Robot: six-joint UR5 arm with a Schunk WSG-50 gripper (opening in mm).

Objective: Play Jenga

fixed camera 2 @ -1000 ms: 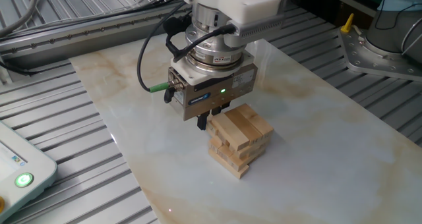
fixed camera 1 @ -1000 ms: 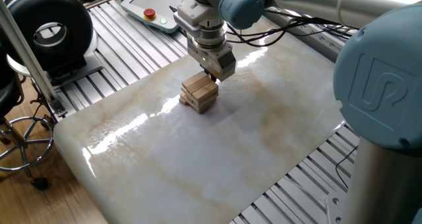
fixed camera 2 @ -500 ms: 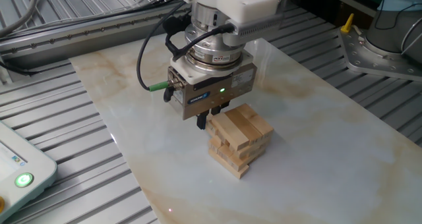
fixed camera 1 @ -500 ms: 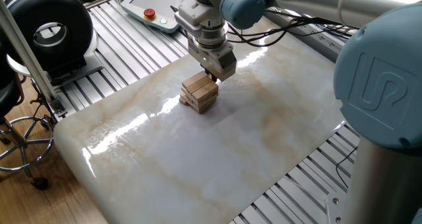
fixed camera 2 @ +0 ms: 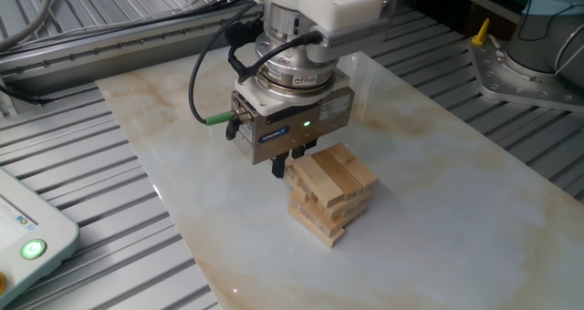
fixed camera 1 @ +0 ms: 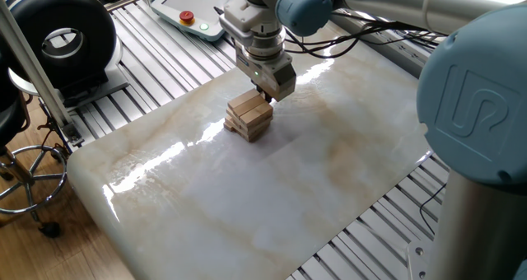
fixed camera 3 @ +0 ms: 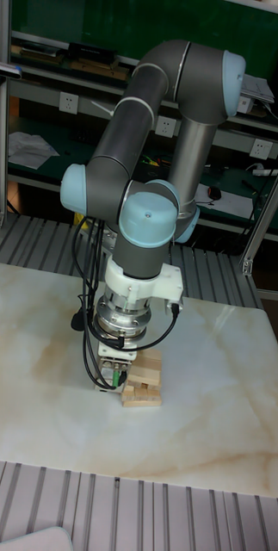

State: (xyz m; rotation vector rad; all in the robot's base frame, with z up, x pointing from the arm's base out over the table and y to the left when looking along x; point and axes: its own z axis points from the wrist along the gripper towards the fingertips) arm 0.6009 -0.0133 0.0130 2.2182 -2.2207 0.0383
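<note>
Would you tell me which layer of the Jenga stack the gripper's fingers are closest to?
The top layer: the gripper hangs beside the Jenga stack at that height, above the lower layers.

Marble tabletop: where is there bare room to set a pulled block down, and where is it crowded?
Bare marble tabletop spreads from the Jenga stack to the near edge, and toward the arm's base. It is crowded only at the stack, where the gripper hangs against its side.
</note>
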